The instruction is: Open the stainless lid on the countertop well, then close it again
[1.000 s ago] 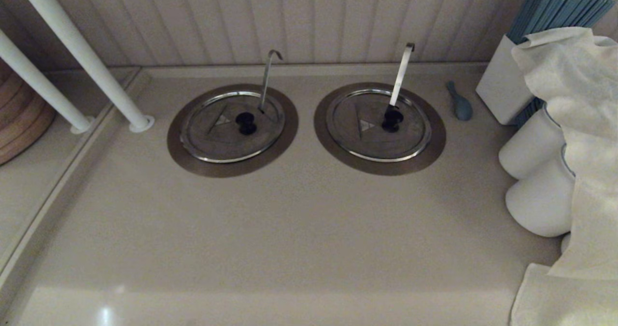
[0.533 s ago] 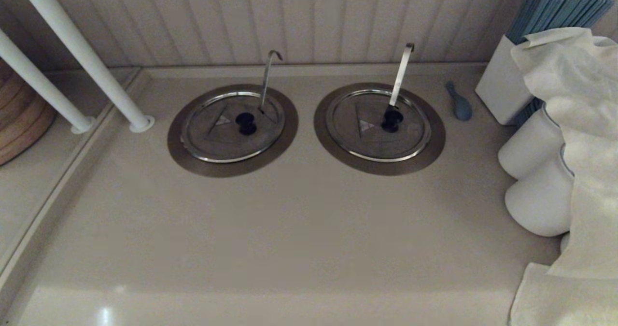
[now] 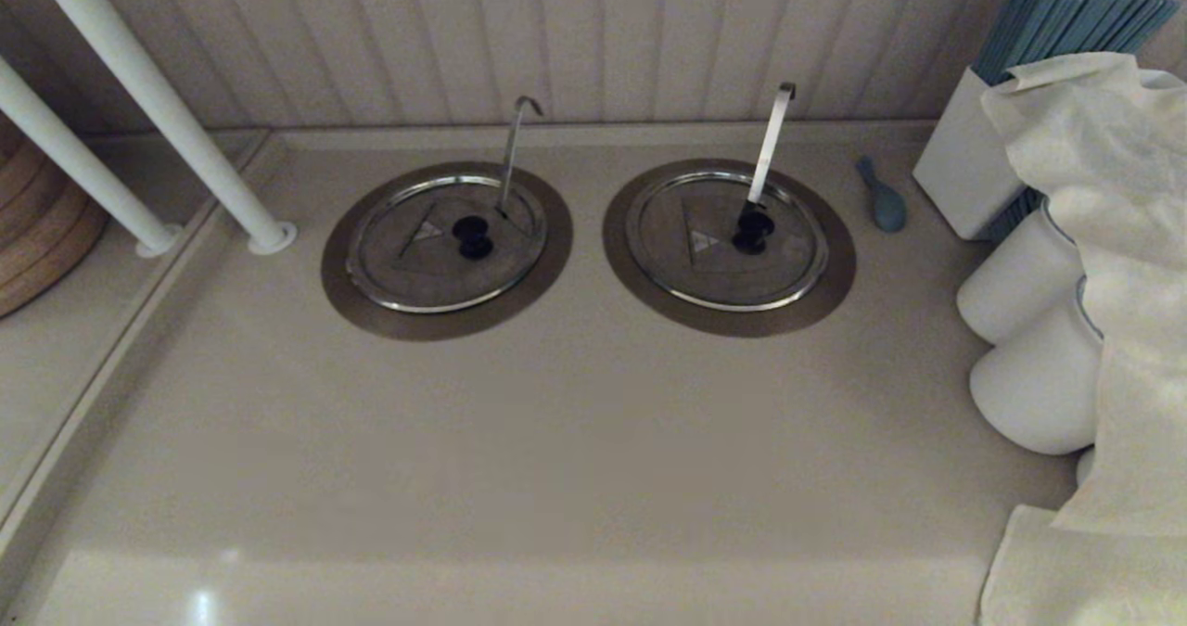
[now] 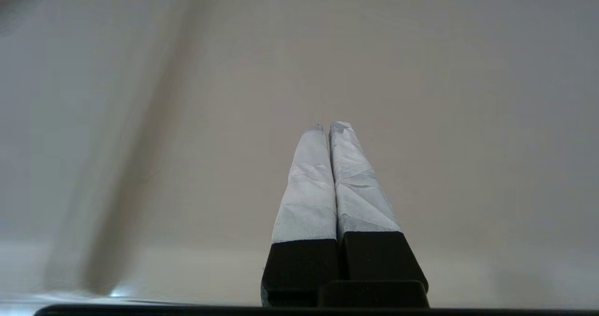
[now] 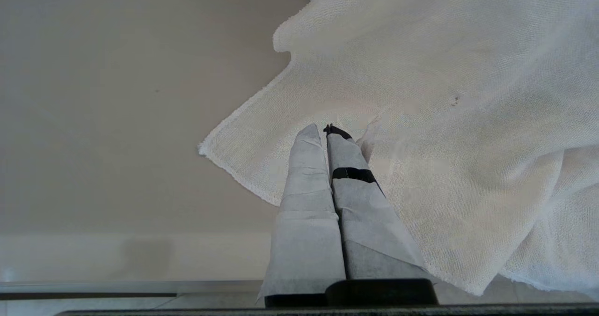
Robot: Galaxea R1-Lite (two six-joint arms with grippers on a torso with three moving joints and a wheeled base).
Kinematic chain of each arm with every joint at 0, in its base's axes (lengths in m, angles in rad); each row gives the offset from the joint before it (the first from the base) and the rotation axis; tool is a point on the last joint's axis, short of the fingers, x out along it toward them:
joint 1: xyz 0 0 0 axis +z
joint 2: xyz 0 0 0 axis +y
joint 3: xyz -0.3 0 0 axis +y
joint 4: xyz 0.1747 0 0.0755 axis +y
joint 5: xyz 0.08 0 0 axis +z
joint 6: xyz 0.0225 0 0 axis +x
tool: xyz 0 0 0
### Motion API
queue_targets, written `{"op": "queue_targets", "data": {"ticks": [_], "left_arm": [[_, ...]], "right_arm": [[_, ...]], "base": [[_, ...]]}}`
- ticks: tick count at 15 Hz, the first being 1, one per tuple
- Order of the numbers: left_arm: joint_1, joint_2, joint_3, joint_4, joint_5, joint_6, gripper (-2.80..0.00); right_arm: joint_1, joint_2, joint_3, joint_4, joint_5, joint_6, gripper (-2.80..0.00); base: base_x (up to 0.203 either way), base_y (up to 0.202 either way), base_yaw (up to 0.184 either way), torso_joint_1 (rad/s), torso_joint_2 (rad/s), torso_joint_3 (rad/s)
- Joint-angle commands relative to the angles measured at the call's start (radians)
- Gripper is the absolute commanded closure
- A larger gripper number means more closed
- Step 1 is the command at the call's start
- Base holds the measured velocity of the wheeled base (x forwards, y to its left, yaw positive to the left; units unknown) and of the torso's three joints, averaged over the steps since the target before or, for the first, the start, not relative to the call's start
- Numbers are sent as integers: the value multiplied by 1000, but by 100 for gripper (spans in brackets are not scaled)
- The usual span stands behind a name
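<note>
The stainless lid [image 3: 436, 260] lies flat on the left countertop well, inside its dull-bronze collar [image 3: 352, 306]. It has a black centre knob [image 3: 473, 235] and a small triangle sticker [image 3: 427, 230]. A thin curled-hook rod [image 3: 513, 148] rises through it. Neither arm shows in the head view. My left gripper [image 4: 327, 126] is shut with nothing in it, over bare counter. My right gripper [image 5: 323, 129] is shut and empty above the corner of a white cloth [image 5: 421, 96].
A twin lid [image 3: 728, 250] with a broad flat handle [image 3: 772, 139] sits to the right. A small blue object [image 3: 884, 201], a white holder of blue sticks [image 3: 983, 144] and white jars [image 3: 1029, 329] under cloth crowd the right side. White poles [image 3: 158, 107] stand at the left.
</note>
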Motion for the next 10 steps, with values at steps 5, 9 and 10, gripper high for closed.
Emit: {"op": "queue_targets", "data": {"ticks": [5,9,10], "left_arm": [[1,3,15,33,-51,-14,0],[1,2,15,33,-49,-21,0],[1,3,15,33,-49,-21,0]], "right_arm": [[0,0,0,1,1,-1,0],[0,0,0,0,1,-1,0],[1,0,0,0,1,-1,0]], "base": [[0,0,0,0,0,0],[0,0,0,0,0,0],[0,0,0,0,0,0]]}}
